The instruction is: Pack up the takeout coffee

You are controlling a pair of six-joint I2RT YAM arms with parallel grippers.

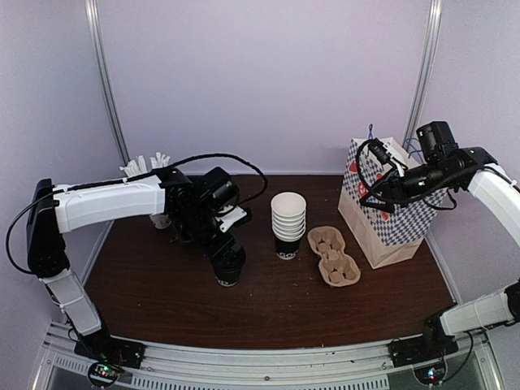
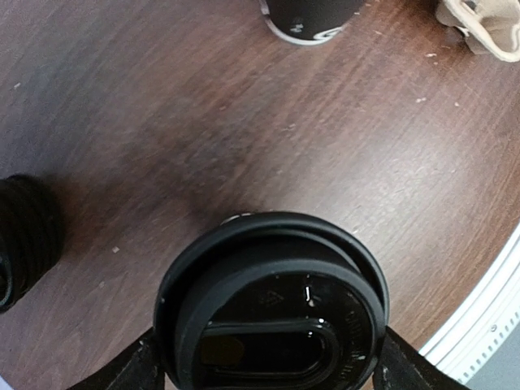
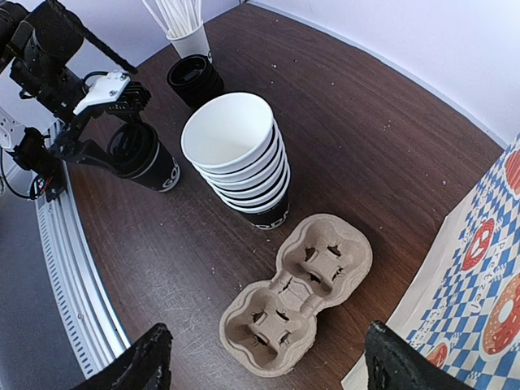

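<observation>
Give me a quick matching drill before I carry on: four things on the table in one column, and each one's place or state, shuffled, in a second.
1. black-lidded paper coffee cup
2. stack of lidless white paper cups
3. brown moulded-pulp cup carrier
4. blue-and-white checked paper bag

A. lying flat, wells empty
B. standing upright, farthest right
C. between the fingers of the left gripper
D. nested, top one empty

Pairs: 1-C, 2-D, 3-A, 4-B
</observation>
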